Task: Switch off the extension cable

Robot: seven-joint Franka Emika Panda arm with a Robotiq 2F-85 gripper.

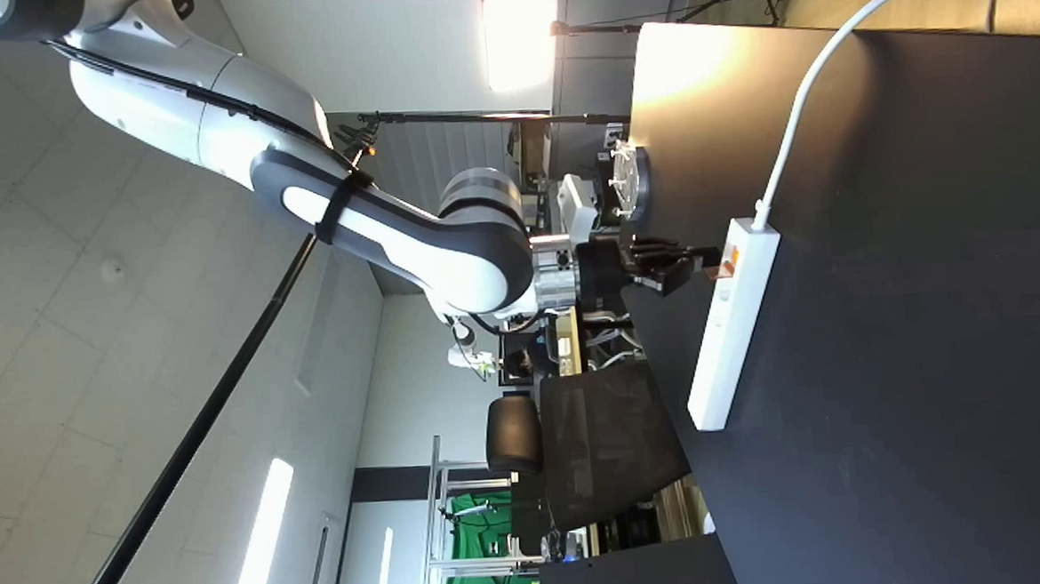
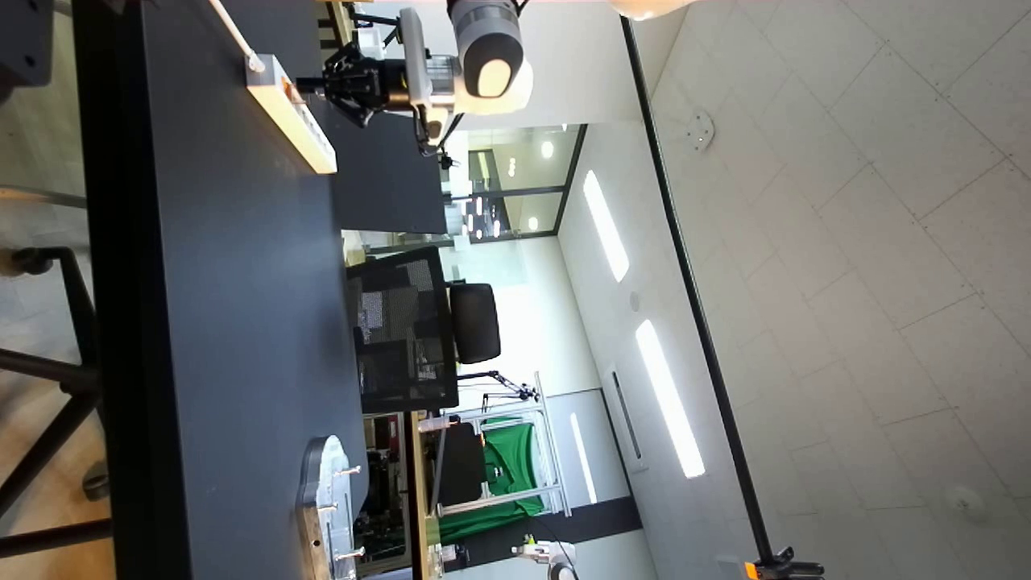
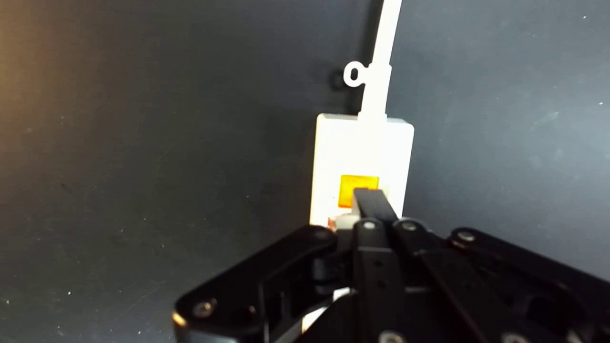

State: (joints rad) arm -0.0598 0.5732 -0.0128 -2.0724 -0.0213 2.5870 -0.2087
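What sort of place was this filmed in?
Probably a robotics lab: what looks like a second robot arm stands in the background, along with a metal frame with green cloth and a mesh-backed office chair.

I'm looking all around, and I'm making out no word, label, brand, number or sign anywhere; from where I'm standing, nothing is showing me any lettering or figures clear enough to read.

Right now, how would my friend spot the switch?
Start at the big dark table, then find the long white power strip on it. Go to the end where its cord joins. The switch is the small orange patch there, unlike the white around it.
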